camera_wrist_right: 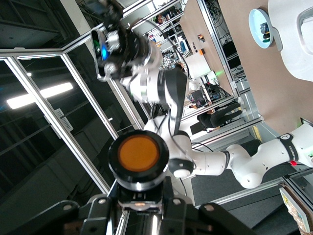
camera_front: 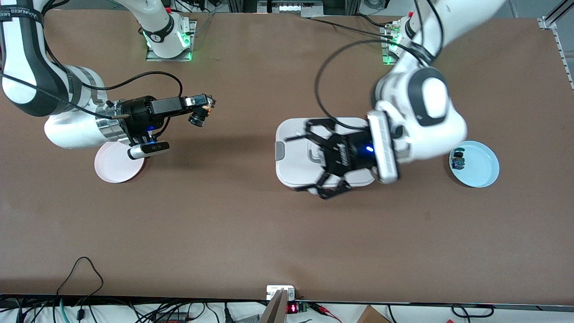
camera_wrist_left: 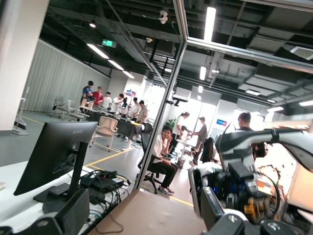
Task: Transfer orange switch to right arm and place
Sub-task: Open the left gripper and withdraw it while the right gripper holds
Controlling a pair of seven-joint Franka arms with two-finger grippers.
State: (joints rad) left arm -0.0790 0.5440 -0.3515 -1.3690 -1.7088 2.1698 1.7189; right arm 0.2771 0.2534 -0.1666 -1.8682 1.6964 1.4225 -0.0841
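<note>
The orange switch (camera_wrist_right: 139, 153), a black cylinder with a round orange cap, is pinched between the fingers of the right tool (camera_front: 205, 106), held in the air over bare tabletop (camera_front: 224, 224) near a pink plate (camera_front: 117, 172). The left tool (camera_front: 320, 163) is spread wide over a white lidded box (camera_front: 291, 152). A small switch with green and blue parts (camera_front: 458, 160) is seen lying in a light-blue dish (camera_front: 486, 168) toward the left arm's end.

left claw (camera_front: 309, 163): motion-blurred | pink plate (camera_front: 117, 168): partly hidden under right arm
</note>
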